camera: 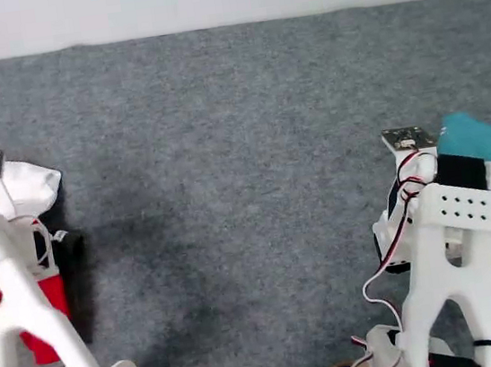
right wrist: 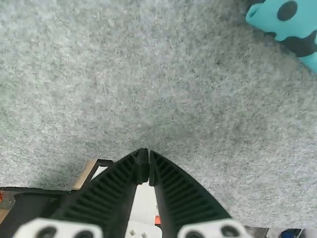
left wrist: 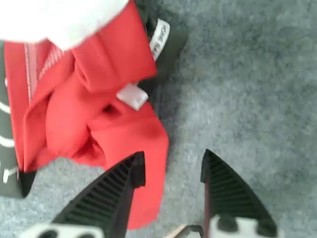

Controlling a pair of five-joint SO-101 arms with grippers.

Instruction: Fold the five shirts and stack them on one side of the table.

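Left gripper [left wrist: 172, 157] gapes at the red shirt [left wrist: 94, 119] — tags [left wrist: 132, 95], perhaps two, visible close up — right gripper [right wrist: 148, 154] closed.

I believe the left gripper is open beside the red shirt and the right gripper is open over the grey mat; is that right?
Not quite: the right gripper is shut, its jaws pressed together over the grey mat, as the right wrist view shows. The left gripper is indeed open beside the red shirt.

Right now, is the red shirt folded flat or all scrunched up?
Scrunched up: the red cloth shirt lies in lumpy bunches, its white tag sticking out.
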